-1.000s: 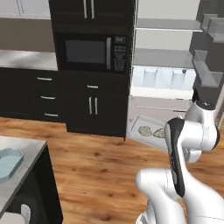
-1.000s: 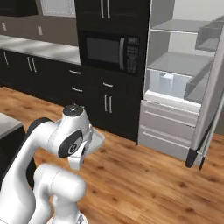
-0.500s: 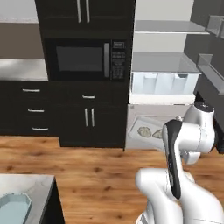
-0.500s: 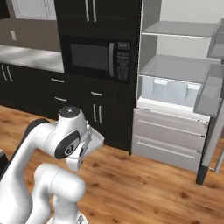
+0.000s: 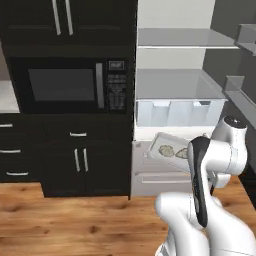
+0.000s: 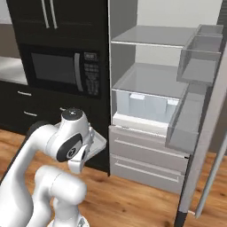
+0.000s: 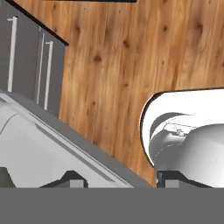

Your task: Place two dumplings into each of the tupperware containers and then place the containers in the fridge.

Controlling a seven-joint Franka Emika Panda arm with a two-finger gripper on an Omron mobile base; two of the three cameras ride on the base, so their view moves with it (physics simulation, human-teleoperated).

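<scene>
One tupperware container (image 5: 169, 151), translucent white, sits low and right of centre in the left base view, tilted in front of the open fridge (image 5: 175, 95), partly hidden by the white arm. Two dumplings (image 5: 173, 151) lie inside it, side by side. In the right base view a pale corner of the container (image 6: 98, 142) juts out beside the arm's wrist, left of the fridge drawers (image 6: 146, 157). The claw (image 7: 116, 180) shows two dark fingertips (image 7: 73, 179) at the bottom of the hand view, set apart with the container's pale wall between them, so it looks clamped on the tub. One black microwave (image 5: 67, 85) sits at the left.
</scene>
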